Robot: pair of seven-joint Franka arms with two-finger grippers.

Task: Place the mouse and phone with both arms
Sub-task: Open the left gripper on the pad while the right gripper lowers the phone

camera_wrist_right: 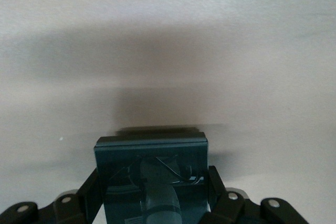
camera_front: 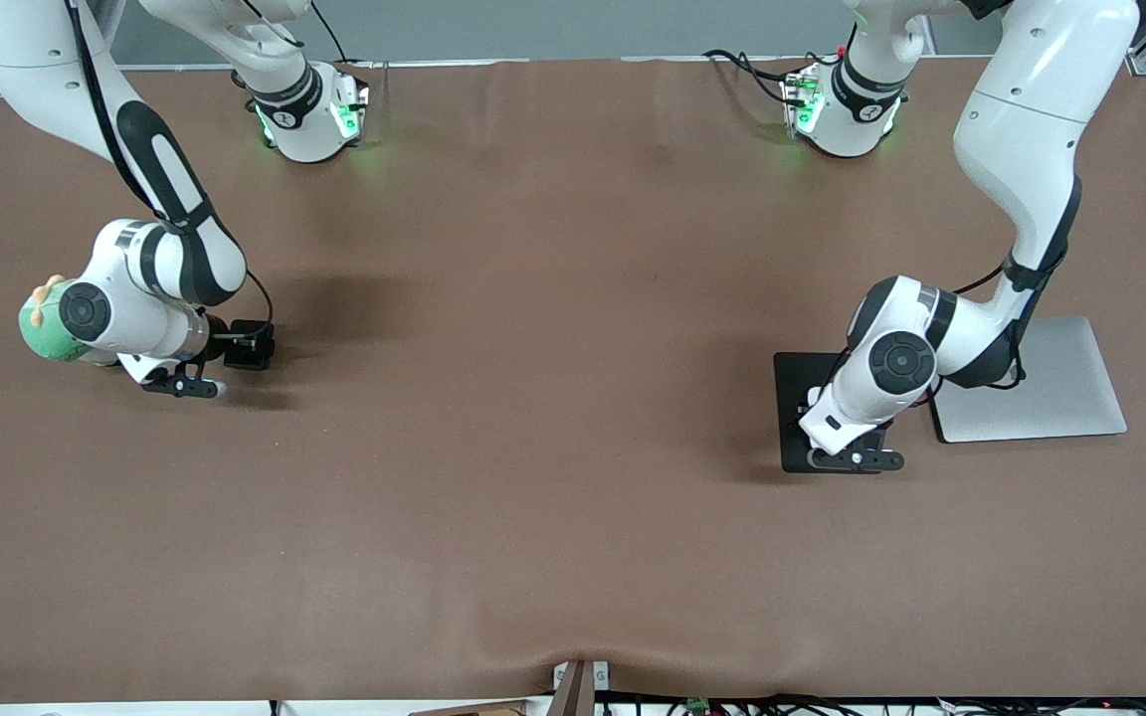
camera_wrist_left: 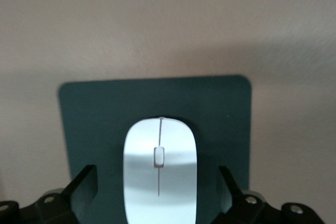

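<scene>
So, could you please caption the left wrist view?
Open left gripper straddling the white mouse on the black mat.

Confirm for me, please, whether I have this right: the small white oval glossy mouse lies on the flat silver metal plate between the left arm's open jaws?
Not quite. The small white oval glossy mouse lies on the flat black square mat, not the silver plate beside it, as the left wrist view shows. The left gripper does stand open around it.

Brown table (camera_front: 533,447) w/ black mat (camera_front: 794,398), grey slab (camera_front: 1070,388), green toy (camera_front: 41,333).
</scene>
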